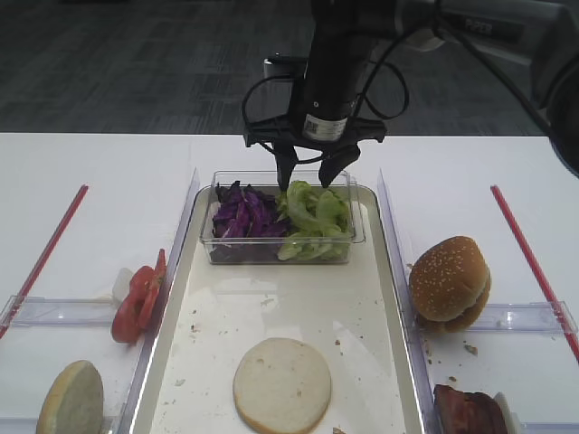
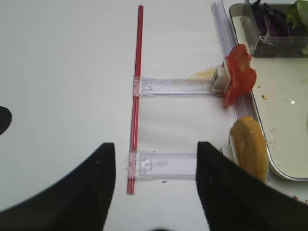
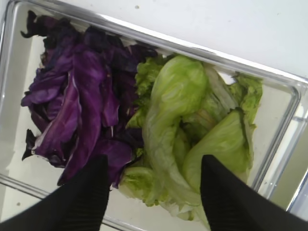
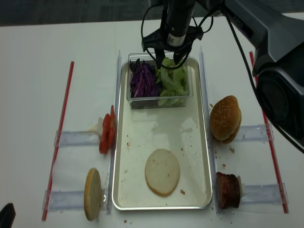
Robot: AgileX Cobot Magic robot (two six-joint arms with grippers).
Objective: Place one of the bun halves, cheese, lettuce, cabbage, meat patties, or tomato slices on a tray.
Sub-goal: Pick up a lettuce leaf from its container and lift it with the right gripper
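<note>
Hovering my right gripper [image 1: 313, 176], fingers spread, over the lettuce [image 1: 315, 220] in the tub [image 1: 357, 237]; left gripper [image 2: 153, 159] spread too.

Bright, even overhead light; shadows soft and short. Pale sheen on the tray [image 4: 199, 156] floor below the clear tub [image 1: 280, 249], whose rim flares white in the right wrist view. Right gripper [image 3: 154, 192] fingertips blur dark at that view's bottom edge; lettuce [image 3: 192, 125] beyond them sharp. Both exterior views slightly soft.
</note>
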